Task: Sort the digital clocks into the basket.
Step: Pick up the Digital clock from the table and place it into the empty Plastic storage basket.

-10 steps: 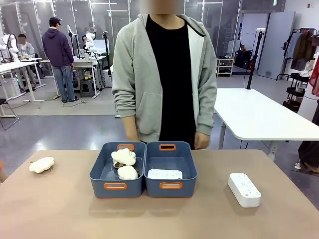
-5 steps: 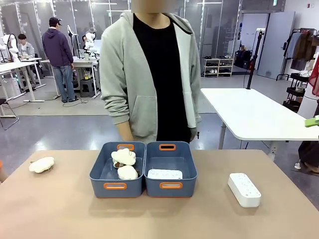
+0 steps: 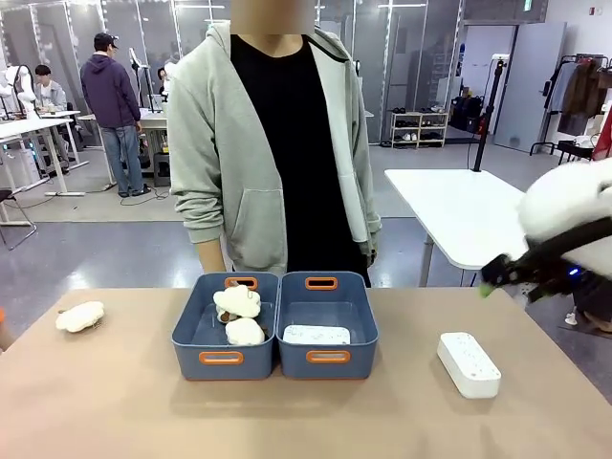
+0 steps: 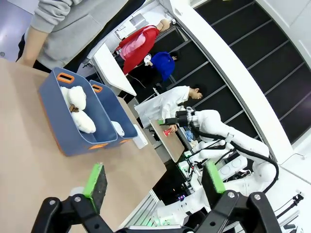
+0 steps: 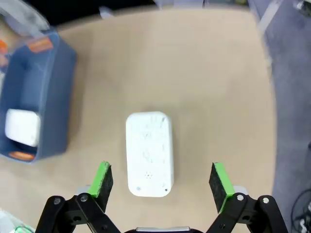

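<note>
One white speckled digital clock (image 3: 469, 363) lies flat on the tan table at the right. In the right wrist view that clock (image 5: 148, 153) is straight below my right gripper (image 5: 161, 179), which hangs above it open and touches nothing. From the front, my right gripper (image 3: 492, 279) reaches in from the right edge, above and a little behind the clock. A second clock (image 3: 317, 335) lies inside the basket (image 3: 296, 363), the right one of two blue bins. My left gripper (image 4: 154, 179) is open and empty, well away from the bins.
The left blue bin (image 3: 191, 359) holds two fluffy white plush toys (image 3: 239, 316). Another plush toy (image 3: 79, 316) lies on the table at far left. A person in a grey hoodie (image 3: 229, 163) stands right behind the bins, hands down.
My right arm has come into the front view from the right edge, over the table's right side. The person has shifted to the left. The clocks and bins have not moved.
</note>
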### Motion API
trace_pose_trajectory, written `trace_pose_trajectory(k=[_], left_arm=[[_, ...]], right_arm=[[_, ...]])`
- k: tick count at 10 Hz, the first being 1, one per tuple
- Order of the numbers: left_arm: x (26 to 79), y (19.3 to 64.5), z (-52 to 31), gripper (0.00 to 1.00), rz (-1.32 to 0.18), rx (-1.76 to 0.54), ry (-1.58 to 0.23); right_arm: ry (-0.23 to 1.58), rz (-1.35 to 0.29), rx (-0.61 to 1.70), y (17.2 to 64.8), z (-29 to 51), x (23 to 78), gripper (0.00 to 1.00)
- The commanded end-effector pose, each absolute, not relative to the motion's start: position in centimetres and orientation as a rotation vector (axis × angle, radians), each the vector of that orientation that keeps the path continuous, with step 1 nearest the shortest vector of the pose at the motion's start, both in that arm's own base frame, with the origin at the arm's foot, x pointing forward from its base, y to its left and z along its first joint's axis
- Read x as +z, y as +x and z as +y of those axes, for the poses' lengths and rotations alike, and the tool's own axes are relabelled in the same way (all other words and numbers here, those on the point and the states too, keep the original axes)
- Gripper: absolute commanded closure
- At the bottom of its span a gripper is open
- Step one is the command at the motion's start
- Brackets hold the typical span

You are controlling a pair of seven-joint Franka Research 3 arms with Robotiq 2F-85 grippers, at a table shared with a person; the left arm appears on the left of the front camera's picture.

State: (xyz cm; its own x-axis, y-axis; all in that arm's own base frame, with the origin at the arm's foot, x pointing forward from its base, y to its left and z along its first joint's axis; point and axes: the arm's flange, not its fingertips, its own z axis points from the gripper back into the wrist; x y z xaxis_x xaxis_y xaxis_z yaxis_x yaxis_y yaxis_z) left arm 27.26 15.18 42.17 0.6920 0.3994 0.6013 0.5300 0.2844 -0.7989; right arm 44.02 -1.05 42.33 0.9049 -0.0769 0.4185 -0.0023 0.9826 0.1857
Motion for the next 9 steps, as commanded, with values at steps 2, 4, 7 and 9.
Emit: trace_pose_trajectory(k=[2, 4, 7, 9], left_arm=[[42.5, 27.2, 15.2, 0.0, -0.884, -0.115, -1.339], [42.5, 27.2, 15.2, 0.0, -0.884, -0.115, -1.339], [42.5, 27.2, 15.2, 0.0, -0.884, -0.115, -1.339], [42.5, 27.2, 15.2, 0.0, -0.884, -0.115, -1.339]], right_arm=[[0.123, -0.349, -0.047, 45.3, 0.0, 39.4, 0.0], [0.112, -0.298, -0.025, 45.1, 0.6, 37.2, 0.0], [0.096, -0.278, -0.006, 45.5, 1.4, 35.0, 0.0], [0.109, -0.247, 0.016, 45.5, 2.6, 33.8, 0.0]])
